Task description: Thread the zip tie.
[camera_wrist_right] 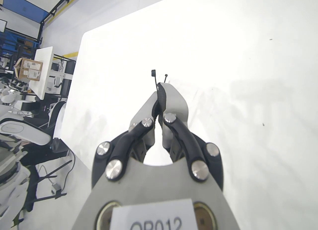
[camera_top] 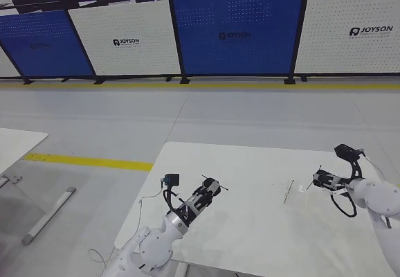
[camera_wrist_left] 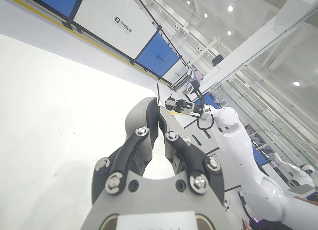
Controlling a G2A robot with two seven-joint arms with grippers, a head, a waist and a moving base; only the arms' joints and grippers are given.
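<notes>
We judge threading unstarted: left gripper (camera_wrist_left: 158,106) pinches a tie (camera_wrist_left: 157,91) at its tips, right gripper (camera_wrist_right: 159,91) a second tie (camera_wrist_right: 154,79), well apart.

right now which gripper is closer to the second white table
Left. The left gripper hangs over the end of the work table nearest the second table; the right gripper is over the far end.

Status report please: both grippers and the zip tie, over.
Left gripper shut on black strip. Right gripper shut on zip tie, head free. Grippers far apart, nothing threaded.
</notes>
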